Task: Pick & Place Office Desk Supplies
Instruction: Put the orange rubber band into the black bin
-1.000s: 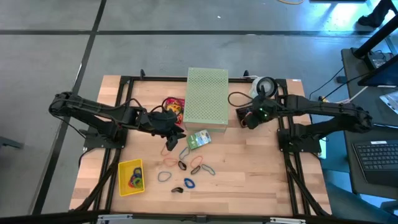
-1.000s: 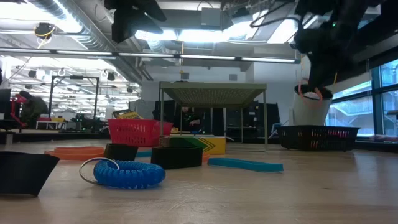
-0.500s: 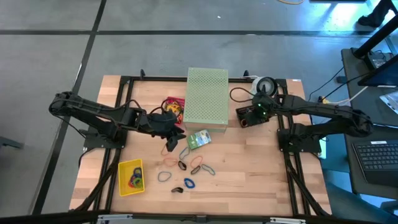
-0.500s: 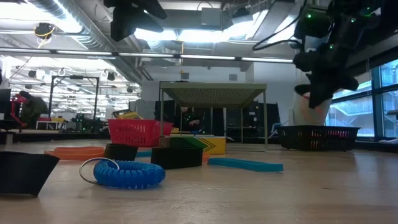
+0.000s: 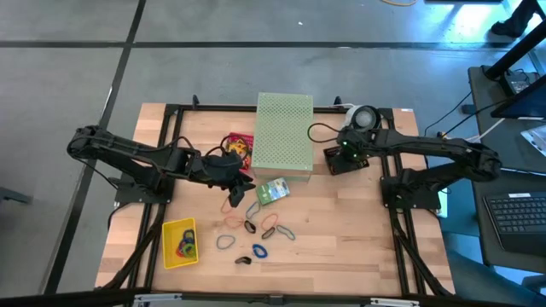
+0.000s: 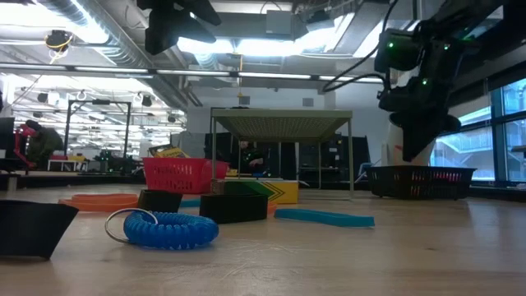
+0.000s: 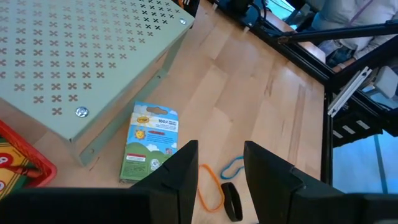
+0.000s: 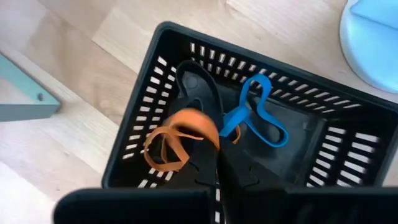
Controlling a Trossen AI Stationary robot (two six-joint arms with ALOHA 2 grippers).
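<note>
My right gripper (image 8: 217, 163) is shut on an orange rubber band (image 8: 174, 142) above a black slotted basket (image 8: 140, 146), which holds a blue band (image 8: 258, 118). In the high view this gripper (image 5: 345, 157) is at the right side of the pale green perforated box (image 5: 284, 130). My left gripper (image 7: 221, 168) is open and hovers above the table over an orange band (image 7: 210, 191) and a black clip (image 7: 231, 200), near a yellow-and-green card box (image 7: 151, 144). More bands and clips (image 5: 256, 227) lie flat on the wood. My right gripper pinches the orange rubber band between its two fingers (image 8: 205, 158) at one side of the loop (image 8: 208, 138), coming from above. The rest of the loop curls out beside the fingers over the basket's inside. Whether it touches the basket floor cannot be told.
A yellow bin (image 5: 179, 243) with bands sits near the front left. A red basket (image 5: 240, 147) stands left of the perforated box. A white round object (image 5: 364, 117) lies behind the black basket (image 5: 334, 162). Bare wood stretches across the table's front right.
My right gripper, still shut on the orange band, has moved down and slightly toward the table's left, coming in over the black basket. My left arm has kept still.
</note>
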